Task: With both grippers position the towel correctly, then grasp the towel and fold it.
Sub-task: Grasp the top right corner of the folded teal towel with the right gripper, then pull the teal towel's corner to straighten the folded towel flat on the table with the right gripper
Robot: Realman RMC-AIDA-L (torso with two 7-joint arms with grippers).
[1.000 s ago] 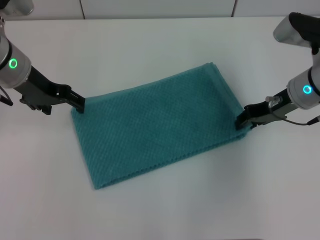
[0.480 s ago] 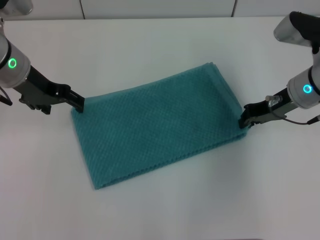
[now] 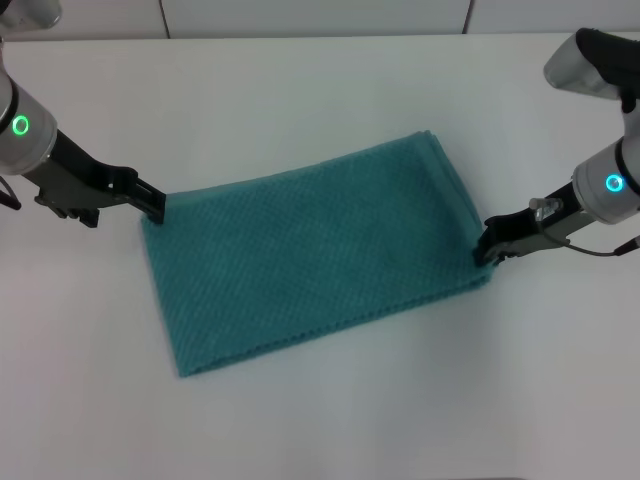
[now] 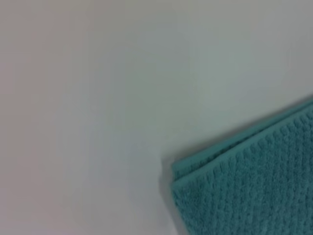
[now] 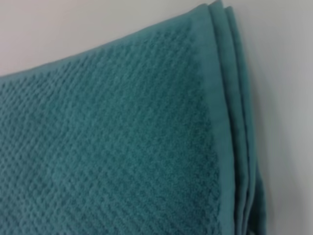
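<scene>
The teal waffle-weave towel (image 3: 310, 255) lies flat and slanted on the white table, folded in layers along its right edge (image 5: 230, 122). My left gripper (image 3: 155, 205) is at the towel's far left corner (image 4: 178, 171) and is open. My right gripper (image 3: 485, 248) is at the near right corner, shut on the layered edge. Neither wrist view shows its own fingers. The left wrist view holds only the corner and bare table, while the towel fills the right wrist view.
The white table (image 3: 320, 90) stretches around the towel on all sides. A wall edge with panel seams (image 3: 320, 20) runs along the back. Nothing else lies on the table.
My right gripper has shifted slightly and the towel moved too. Its left side slid a little left and its right end a little nearer, turning it a little straighter.
</scene>
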